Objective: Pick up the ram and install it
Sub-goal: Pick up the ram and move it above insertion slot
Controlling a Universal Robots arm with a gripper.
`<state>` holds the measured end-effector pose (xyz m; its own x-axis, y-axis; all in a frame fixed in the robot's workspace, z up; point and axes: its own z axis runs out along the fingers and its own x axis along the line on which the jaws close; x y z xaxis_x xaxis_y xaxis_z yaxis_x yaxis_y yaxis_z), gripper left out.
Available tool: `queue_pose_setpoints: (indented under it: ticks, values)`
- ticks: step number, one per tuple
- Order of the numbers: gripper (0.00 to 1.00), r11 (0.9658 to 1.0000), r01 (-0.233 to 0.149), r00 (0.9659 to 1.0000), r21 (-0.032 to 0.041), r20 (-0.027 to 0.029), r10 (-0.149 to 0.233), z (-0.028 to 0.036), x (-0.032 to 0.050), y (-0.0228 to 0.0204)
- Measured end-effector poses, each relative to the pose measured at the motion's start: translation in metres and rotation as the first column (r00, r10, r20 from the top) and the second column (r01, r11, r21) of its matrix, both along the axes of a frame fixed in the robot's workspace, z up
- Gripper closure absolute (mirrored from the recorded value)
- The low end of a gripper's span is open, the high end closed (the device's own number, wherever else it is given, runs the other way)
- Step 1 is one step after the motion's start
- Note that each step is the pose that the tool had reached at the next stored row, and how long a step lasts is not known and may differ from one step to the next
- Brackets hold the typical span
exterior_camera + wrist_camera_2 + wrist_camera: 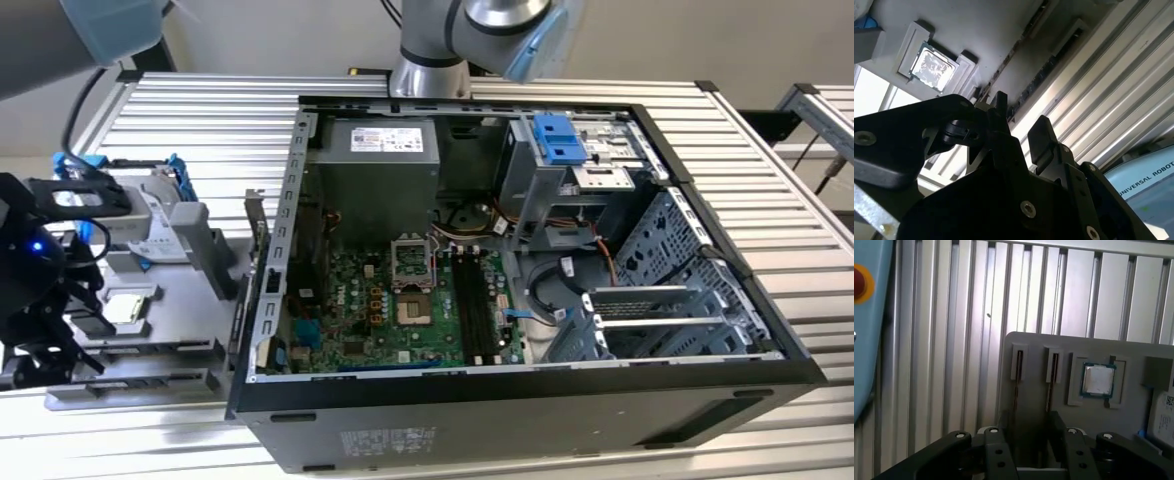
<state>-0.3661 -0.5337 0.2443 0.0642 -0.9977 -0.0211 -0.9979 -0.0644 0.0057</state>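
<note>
Two ram sticks stand on edge in slots of a grey holder tray (1034, 347). In the first wrist view they are thin dark strips, one ram (1017, 382) beside the other ram (1052, 382). In the second wrist view they run as dark lines, the nearer ram (1036, 85) leading toward the gap between the fingers. My gripper (1031, 422) hangs open just over the near ends of the sticks, holding nothing, its black fingers (1041, 132) apart. In the exterior view the gripper (56, 330) is at the far left, over the tray (160, 350).
An open computer case (534, 400) fills the middle of the ribbed metal table (200, 110), its motherboard memory slots (470, 300) dark and upright. On the tray also lie a square silver processor chip (1099, 380) and a hard drive (147, 225). A blue pendant (869, 315) lies nearby.
</note>
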Motion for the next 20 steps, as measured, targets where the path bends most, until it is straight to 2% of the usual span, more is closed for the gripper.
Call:
queue_pose_setpoints:
  ticks: [5,20]
  values:
    - [0.0,1.0,0.002,1.0,-0.0017,-0.0008,-0.002,-0.0074,-0.0001,-0.0018]
    - [0.0,1.0,0.003,1.0,-0.0029,-0.001,-0.003,-0.0346,-0.0022,-0.0021]
